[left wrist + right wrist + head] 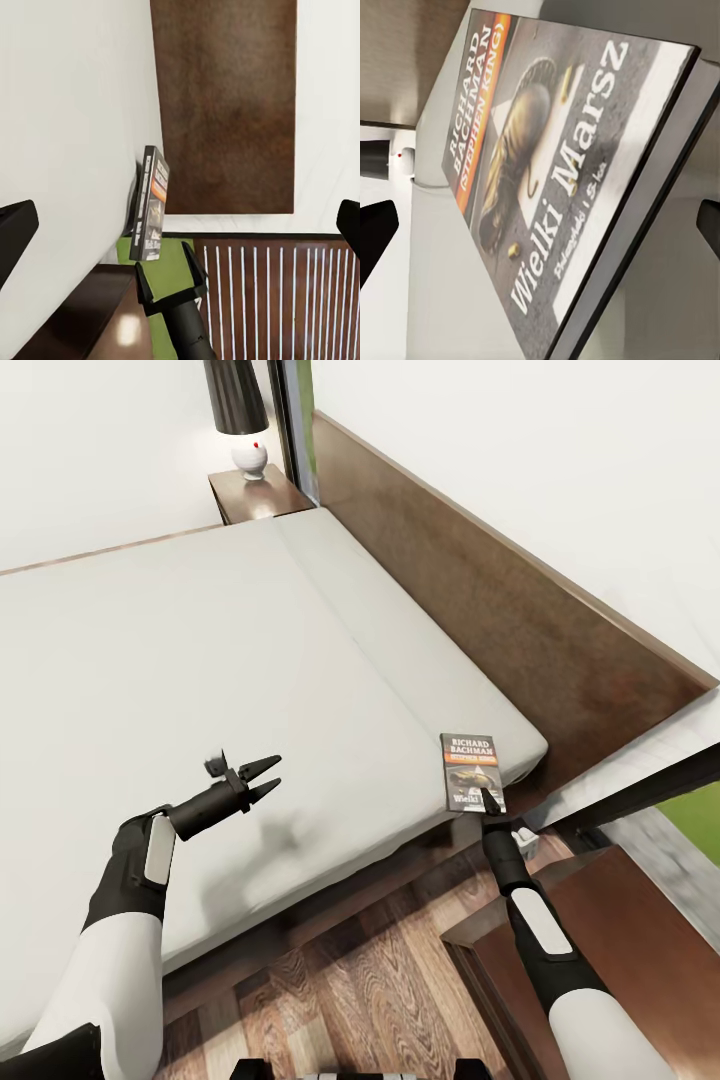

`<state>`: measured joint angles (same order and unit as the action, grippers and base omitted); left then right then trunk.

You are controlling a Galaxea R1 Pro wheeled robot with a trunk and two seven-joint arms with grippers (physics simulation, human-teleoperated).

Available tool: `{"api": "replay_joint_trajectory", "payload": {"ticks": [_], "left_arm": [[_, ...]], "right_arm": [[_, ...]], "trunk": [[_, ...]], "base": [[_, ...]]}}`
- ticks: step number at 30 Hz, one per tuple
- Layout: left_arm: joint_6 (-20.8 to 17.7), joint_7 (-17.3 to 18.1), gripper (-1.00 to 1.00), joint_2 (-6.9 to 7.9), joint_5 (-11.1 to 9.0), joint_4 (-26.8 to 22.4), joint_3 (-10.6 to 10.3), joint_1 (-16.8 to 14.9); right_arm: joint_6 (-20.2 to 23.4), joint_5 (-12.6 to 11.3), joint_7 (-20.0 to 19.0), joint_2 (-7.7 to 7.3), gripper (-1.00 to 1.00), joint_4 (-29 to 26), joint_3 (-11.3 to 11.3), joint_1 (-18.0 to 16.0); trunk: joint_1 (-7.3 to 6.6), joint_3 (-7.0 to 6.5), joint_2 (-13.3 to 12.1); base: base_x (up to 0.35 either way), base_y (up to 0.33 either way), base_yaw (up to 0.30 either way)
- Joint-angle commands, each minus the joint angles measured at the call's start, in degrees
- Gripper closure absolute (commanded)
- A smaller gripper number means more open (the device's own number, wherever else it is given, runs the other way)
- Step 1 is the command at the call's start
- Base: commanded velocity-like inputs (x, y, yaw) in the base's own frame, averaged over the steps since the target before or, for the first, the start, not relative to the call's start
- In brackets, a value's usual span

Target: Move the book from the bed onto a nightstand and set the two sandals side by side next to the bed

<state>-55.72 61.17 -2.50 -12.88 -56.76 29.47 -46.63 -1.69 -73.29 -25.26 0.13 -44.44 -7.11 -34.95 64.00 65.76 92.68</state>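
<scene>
At the mattress corner, the book (472, 772) lies at the right claw (491, 804) — fingers spread wide, not gripping.

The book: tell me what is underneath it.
The book lies on the pale mattress near the bed's corner, the right gripper at its near edge. The mattress patch directly beneath it is covered.

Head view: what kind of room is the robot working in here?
Most likely a bedroom: a large bed with a pale mattress and dark wooden headboard, and a nightstand carrying a lamp at its far corner.
</scene>
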Motion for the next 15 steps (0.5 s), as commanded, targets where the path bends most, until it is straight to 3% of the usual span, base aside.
{"api": "replay_joint_trajectory", "payload": {"ticks": [1, 8, 15], "left_arm": [[-0.3, 0.2, -1.00, -0.05, 0.1, 0.0, 0.2, 0.0], [-0.3, 0.2, -1.00, -0.05, 0.0, 0.0, 0.2, 0.0], [-0.3, 0.2, -1.00, -0.05, 0.0, 0.0, 0.2, 0.0]], "right_arm": [[0.0, -0.5, -0.3, 0.01, -1.00, 0.1, 0.0, 0.0], [0.0, -0.5, -0.3, 0.01, -1.00, 0.1, 0.0, 0.0], [0.0, -0.5, -0.3, -0.02, -1.00, 0.0, 0.0, 0.0]], "trunk": [[0.00, 0.03, 0.0], [0.00, 0.03, 0.0], [0.00, 0.03, 0.0]], "base": [[0.000, 0.000, 0.000], [0.000, 0.000, 0.000], [0.117, 0.000, 0.000]]}}
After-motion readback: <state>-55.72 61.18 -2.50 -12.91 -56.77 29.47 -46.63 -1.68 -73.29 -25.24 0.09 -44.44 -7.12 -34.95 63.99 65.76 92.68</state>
